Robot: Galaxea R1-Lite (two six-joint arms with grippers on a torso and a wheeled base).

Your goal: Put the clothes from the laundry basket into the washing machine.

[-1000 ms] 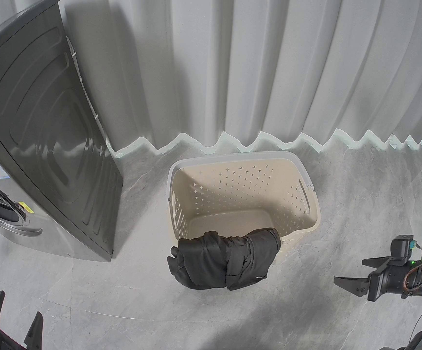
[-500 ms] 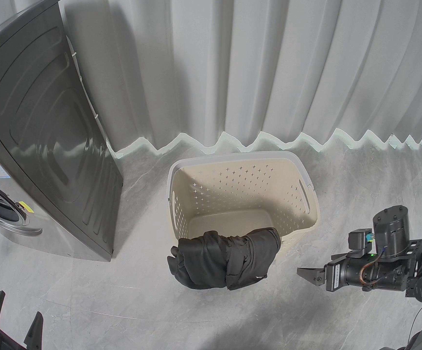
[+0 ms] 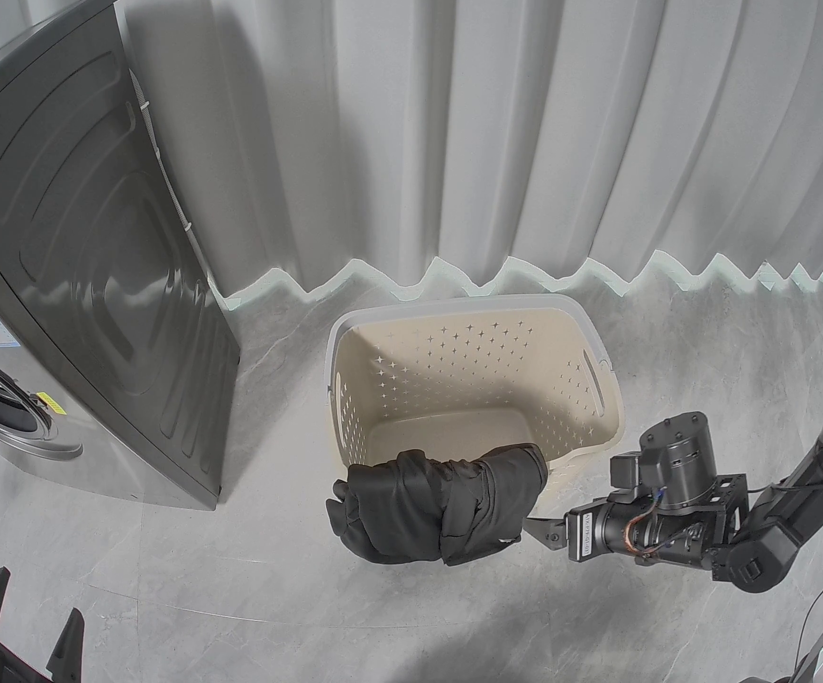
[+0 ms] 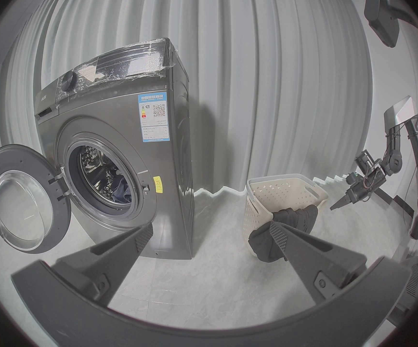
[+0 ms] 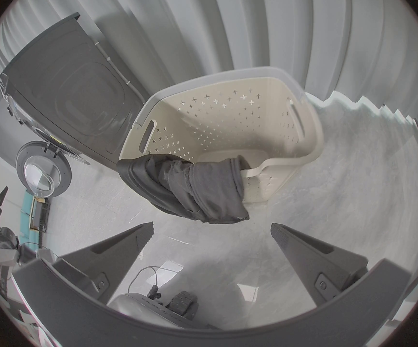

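Left wrist view: washing machine door (image 4: 23, 198) open, clothes (image 4: 121, 192) inside drum (image 4: 95, 167).

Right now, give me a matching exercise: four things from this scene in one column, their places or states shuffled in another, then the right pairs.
Things
1. dark garment
2. washing machine door
3. right end effector
4. laundry basket

Places or states
A. swung wide open
B. standing before the curtain
C. draped over the basket's near rim
D. open, close beside the garment

Pairs: 1-C, 2-A, 3-D, 4-B
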